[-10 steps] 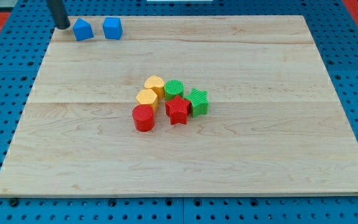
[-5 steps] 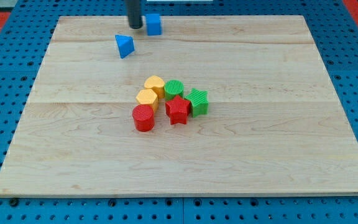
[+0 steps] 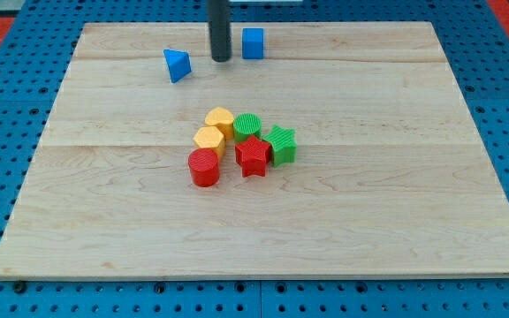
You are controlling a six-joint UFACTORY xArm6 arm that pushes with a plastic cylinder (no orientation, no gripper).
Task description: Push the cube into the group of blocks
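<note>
Near the worktop [image 3: 467,177] top edge, rod tip [image 3: 221,58] sits just left of blue cube [image 3: 253,43], wrong side for shoving it down into the central group; no jaws.

My tip [image 3: 221,58] down; rod upright

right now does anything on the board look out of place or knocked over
Nothing is damaged or tipped. Two blocks sit apart from the cluster near the view's top: the blue cube and a blue wedge-shaped block. My tip stands between them, just left of the cube.
</note>
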